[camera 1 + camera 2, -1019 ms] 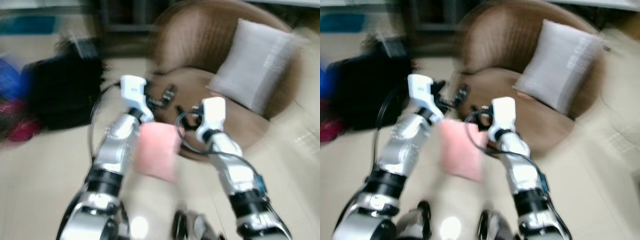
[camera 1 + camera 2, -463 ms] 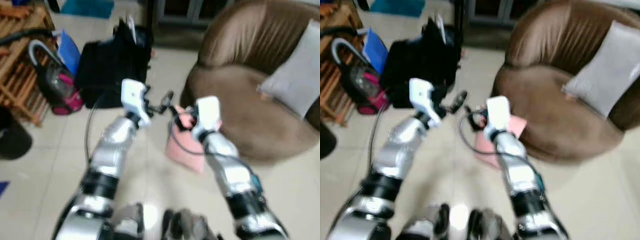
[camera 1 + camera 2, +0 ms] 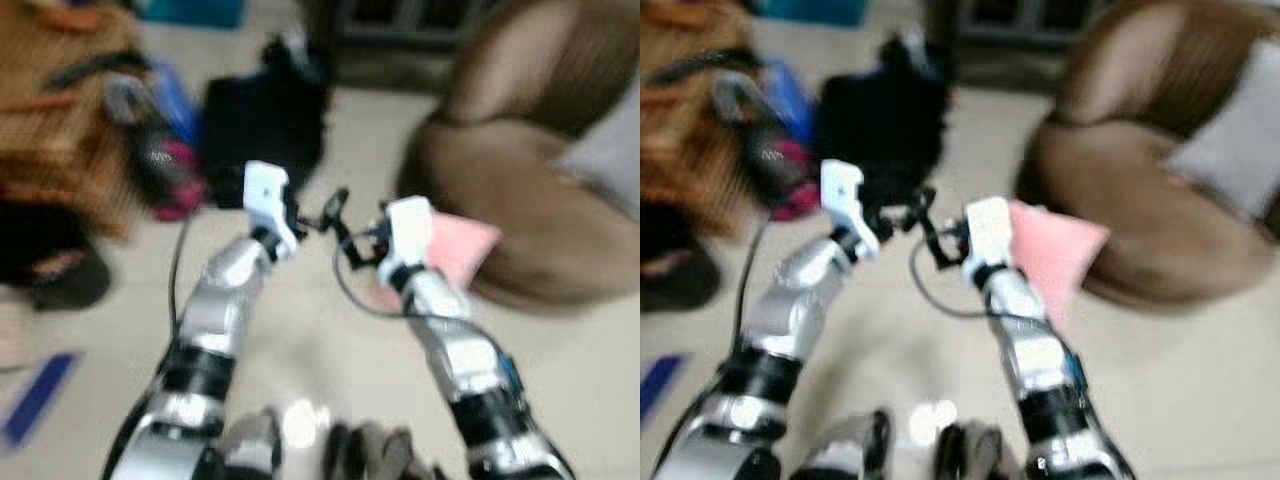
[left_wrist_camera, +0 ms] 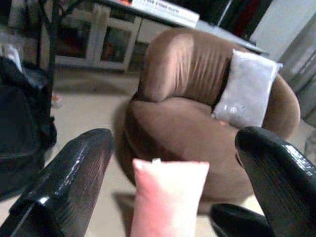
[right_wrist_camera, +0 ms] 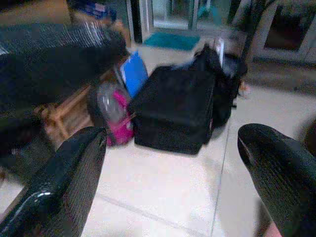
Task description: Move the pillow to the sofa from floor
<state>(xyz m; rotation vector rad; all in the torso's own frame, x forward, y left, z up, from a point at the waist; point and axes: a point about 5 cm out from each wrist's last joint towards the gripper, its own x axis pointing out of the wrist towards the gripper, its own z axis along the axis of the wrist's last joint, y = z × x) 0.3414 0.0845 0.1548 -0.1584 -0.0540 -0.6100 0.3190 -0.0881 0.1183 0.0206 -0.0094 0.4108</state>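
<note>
- Far off to my left the head views are smeared: a wooden rack (image 3: 60, 60) and a pink-and-grey thing (image 5: 114, 111) beside it are hard to name.
- A black bag (image 5: 177, 106) sits on the tiled floor (image 5: 163, 197) ahead of my right gripper (image 5: 168, 173), whose fingers are spread wide with nothing between them.
- My left gripper (image 4: 173, 173) is also spread wide, gripping nothing.
- The pink pillow (image 4: 168, 197) stands between and beyond my left fingers, its lower part cut off; I cannot tell what supports it.
- In the head views the pillow sits just beside my right wrist, against the front of the brown sofa (image 4: 187, 113).
- A grey cushion (image 4: 247, 89) leans on the sofa's back, at the right.
</note>
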